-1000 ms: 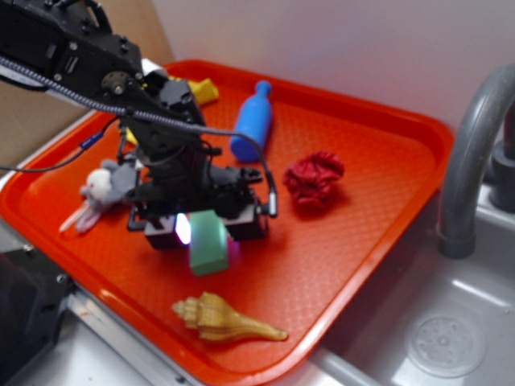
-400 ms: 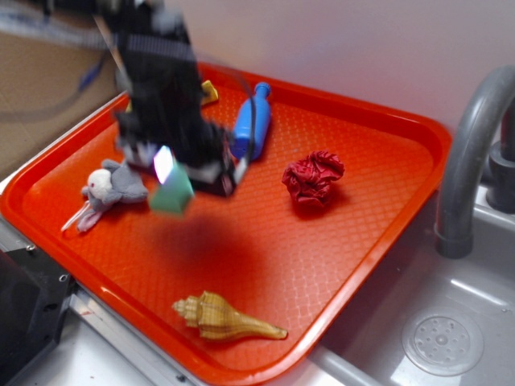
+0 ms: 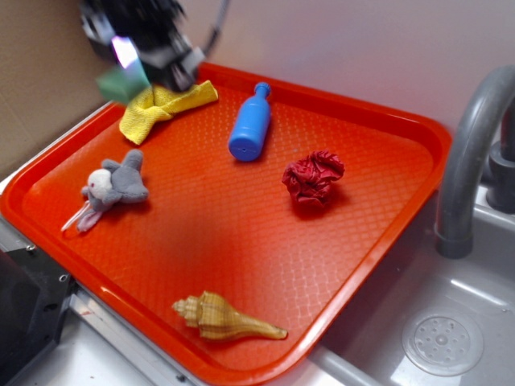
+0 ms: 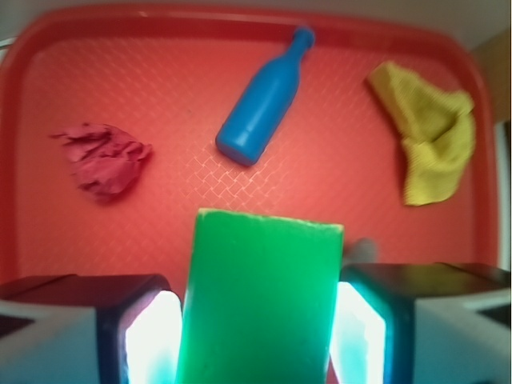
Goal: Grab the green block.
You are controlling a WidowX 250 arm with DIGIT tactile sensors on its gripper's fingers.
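green block: the green block (image 4: 258,302) is a plain brick with flat faces and no markings; saturated green up close in the wrist view, paler mint and motion-blurred in the exterior view (image 3: 122,82); it's up in the air over the far left corner of the tray, right by the yellow cloth, not touching the tray
fingers: the gripper (image 3: 133,60) has its fingers (image 4: 136,336) pressed against both long sides of the block, so it's clamped between them; the inner pads glow white-cyan; gripper is pretty blurry in the exterior shot
tray: orange-red plastic tray (image 3: 386,201) with a waffle texture and raised rim; everything loose sits on it
blue bottle: blue bottle (image 3: 250,123) lying on its side, neck toward the back rim; well apart from the block
yellow cloth: yellow cloth (image 3: 161,106) crumpled at the far left corner, just under the gripper
red rag: scrunched dark red rag (image 3: 314,178) near the middle-right
plush: small grey and white stuffed animal (image 3: 111,186) lying on the left side
shell: tan spiral seashell (image 3: 221,317) near the front rim
surroundings: metal sink (image 3: 451,338) with a round drain to the right; grey faucet pipe (image 3: 467,153) curving up beside the tray; pale wall behind
writing: can't read any labels or brands anywhere
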